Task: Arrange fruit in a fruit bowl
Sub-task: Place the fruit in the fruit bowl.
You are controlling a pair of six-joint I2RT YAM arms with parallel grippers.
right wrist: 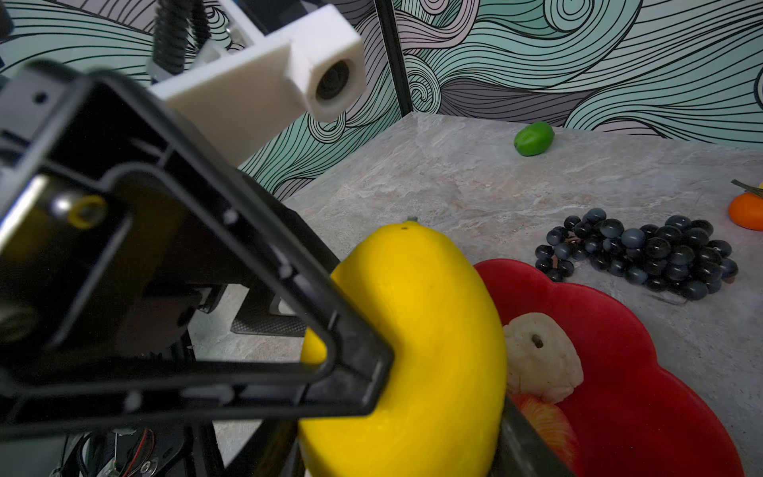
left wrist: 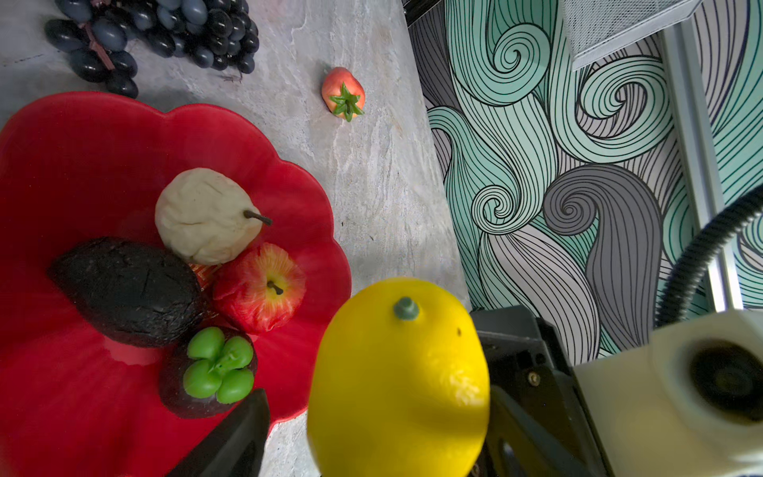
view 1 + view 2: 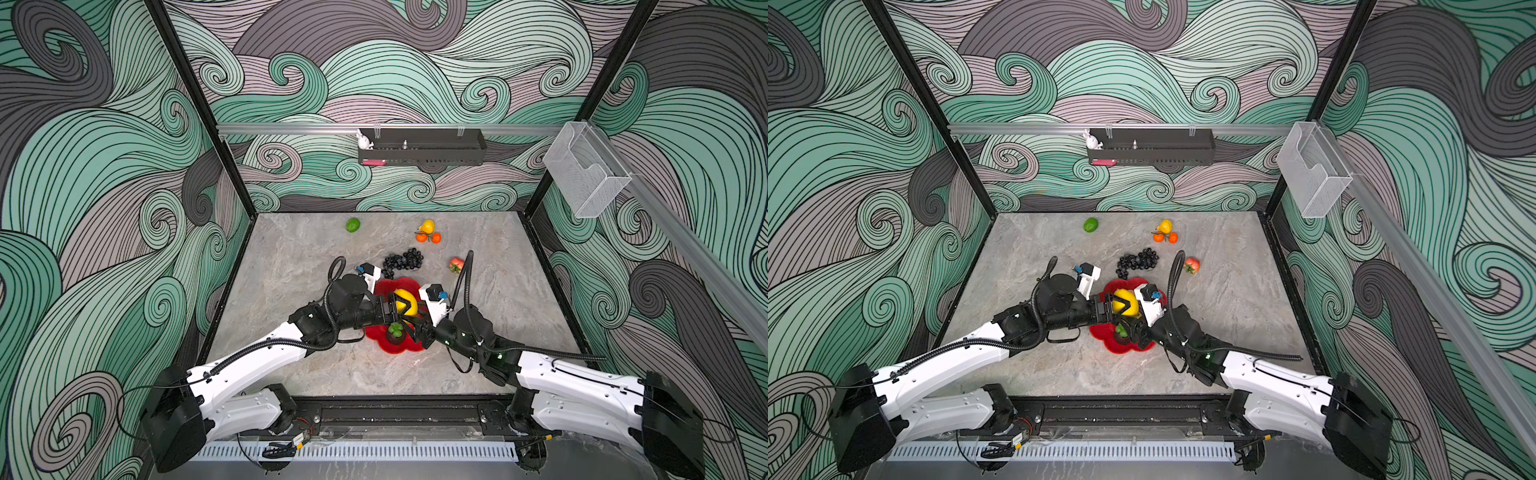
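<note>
A large yellow lemon [image 3: 405,302] [image 2: 396,380] [image 1: 433,330] hangs above the red scalloped fruit bowl [image 3: 386,286] [image 2: 103,144]. My right gripper [image 3: 417,320] [image 1: 396,450] is shut on it. My left gripper [image 3: 395,309] [image 2: 375,437] straddles the same lemon, open, with a gap at one finger. In the bowl lie a beige pear [image 2: 206,214], a dark avocado [image 2: 128,289], a red apple [image 2: 260,285] and a mangosteen [image 2: 210,371]. On the table are black grapes [image 3: 403,261], a lime [image 3: 353,225], a small lemon [image 3: 428,226] with tangerines [image 3: 422,237], and a small red fruit [image 3: 456,264].
A black shelf [image 3: 422,151] with a white rabbit figure [image 3: 364,141] hangs on the back wall. A clear mesh basket [image 3: 586,170] is fixed to the right rail. Both arms meet over the bowl at mid-table.
</note>
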